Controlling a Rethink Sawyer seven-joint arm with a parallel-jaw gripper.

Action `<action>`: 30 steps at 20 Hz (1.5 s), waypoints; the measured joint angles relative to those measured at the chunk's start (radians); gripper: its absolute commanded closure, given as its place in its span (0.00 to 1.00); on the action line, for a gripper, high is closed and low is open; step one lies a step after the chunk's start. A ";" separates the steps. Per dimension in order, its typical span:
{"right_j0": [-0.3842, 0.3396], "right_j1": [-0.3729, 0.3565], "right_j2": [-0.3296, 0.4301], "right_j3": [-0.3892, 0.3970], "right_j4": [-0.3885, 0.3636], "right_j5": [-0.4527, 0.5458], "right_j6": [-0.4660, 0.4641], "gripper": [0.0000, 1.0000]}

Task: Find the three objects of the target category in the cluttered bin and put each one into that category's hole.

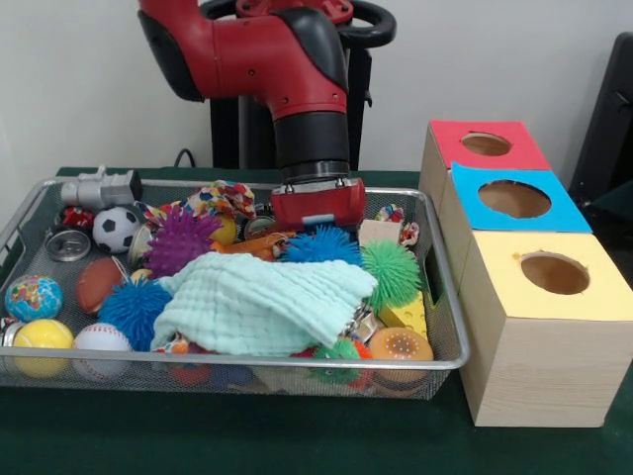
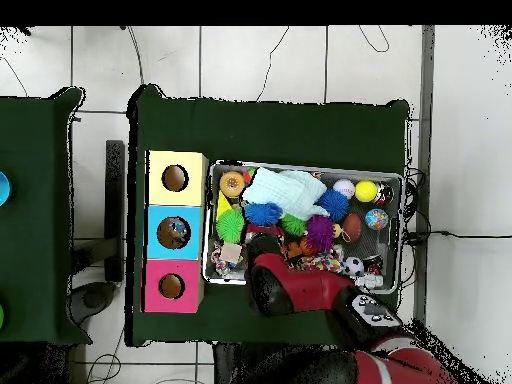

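Observation:
The silver wire-mesh bin (image 1: pixel 237 368) is full of toys; it also shows in the overhead view (image 2: pixel 300 168). A mint cloth (image 1: pixel 259 302) lies over the middle. Around it are a purple spiky ball (image 1: pixel 180 240), blue spiky balls (image 1: pixel 321 244) (image 1: pixel 134 309) and a green spiky ball (image 1: pixel 392 272). My gripper (image 1: pixel 316 205) reaches down into the bin's far middle, just behind the blue spiky ball, and its lower end is hidden by the toys. The arm (image 2: pixel 268 280) covers it from above. Three boxes stand beside the bin, with holes in red (image 1: pixel 485 145), blue (image 1: pixel 514 200) and yellow (image 1: pixel 554 274) tops.
Other toys in the bin: a soccer ball (image 1: pixel 117 229), globe ball (image 1: pixel 33 298), yellow ball (image 1: pixel 43 336), baseball (image 1: pixel 101 341), brown football (image 1: pixel 99 282), grey toy (image 1: pixel 99 188), tin can (image 1: pixel 67 243), cheese wedge (image 1: pixel 406 315) and toy hamburger (image 1: pixel 400 345). A green cloth (image 1: pixel 297 435) covers the table.

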 measured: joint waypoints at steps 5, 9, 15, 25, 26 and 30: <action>0.066 -0.044 -0.052 0.025 0.136 0.113 0.000 0.00; 0.107 -0.089 -0.100 0.036 0.239 0.280 0.000 0.00; 0.143 -0.178 -0.157 0.035 0.334 0.552 0.000 0.00; 0.126 -0.262 -0.190 0.037 0.345 0.836 0.000 0.00; 0.118 -0.266 -0.187 0.037 0.345 0.845 0.000 0.00; 0.074 -0.278 -0.169 0.035 0.345 0.847 0.000 0.00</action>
